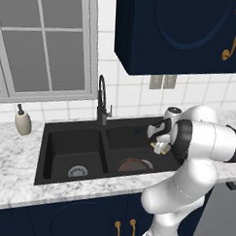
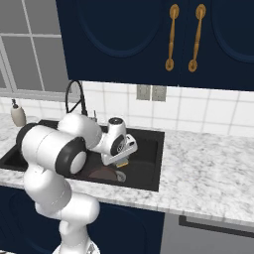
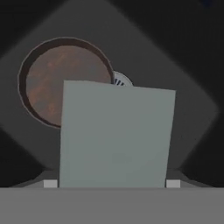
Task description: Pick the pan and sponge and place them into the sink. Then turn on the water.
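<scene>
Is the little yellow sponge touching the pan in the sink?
Apart. The left base view shows the sponge up high, with dark sink wall between it and the pan on the basin floor.

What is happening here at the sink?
The robot arm reaches over the right basin of the black sink. The pan already lies on that basin's floor, partly over the drain. The gripper holds a flat rectangular block between its jaws above the pan, most likely the sponge. No water runs from the faucet.
</scene>
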### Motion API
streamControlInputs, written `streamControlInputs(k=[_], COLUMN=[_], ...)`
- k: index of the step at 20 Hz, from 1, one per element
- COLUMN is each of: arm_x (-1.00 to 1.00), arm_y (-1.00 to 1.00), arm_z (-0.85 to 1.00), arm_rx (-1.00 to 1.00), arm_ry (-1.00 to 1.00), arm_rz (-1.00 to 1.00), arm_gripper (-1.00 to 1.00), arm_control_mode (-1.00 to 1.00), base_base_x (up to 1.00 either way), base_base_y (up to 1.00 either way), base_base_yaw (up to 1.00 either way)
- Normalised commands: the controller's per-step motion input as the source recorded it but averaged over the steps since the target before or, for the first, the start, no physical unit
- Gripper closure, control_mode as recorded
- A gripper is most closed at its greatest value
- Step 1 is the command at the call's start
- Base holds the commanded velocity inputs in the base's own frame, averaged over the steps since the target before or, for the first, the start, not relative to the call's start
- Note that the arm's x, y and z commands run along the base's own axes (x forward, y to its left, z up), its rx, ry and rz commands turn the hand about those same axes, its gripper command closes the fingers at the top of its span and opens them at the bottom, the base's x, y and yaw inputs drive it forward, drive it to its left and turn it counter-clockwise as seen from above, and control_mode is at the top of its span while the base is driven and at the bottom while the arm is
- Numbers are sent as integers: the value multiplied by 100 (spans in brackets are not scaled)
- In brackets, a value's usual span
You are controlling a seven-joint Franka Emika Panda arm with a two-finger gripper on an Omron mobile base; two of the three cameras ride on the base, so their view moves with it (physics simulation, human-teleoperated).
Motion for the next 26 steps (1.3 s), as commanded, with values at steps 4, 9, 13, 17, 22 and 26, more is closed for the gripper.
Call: streamControlInputs(k=[4,9,13,17,22,26], arm_x=[29,15,8,12,13,19], arm_y=[33,7,0,0,0,0], arm_z=[-42,-43,-44,-49,-45,-32], arm_rx=[-4,0,0,0,0,0], arm_ry=[2,0,0,0,0,0], arm_rz=[0,0,0,0,0,0], arm_gripper=[100,100,100,100,100,100], arm_control_mode=[-100,-100,-100,-100,-100,-100], base_base_x=[0,0,0,0,0,0], base_base_y=[0,0,0,0,0,0], base_base_yaw=[0,0,0,0,0,0])
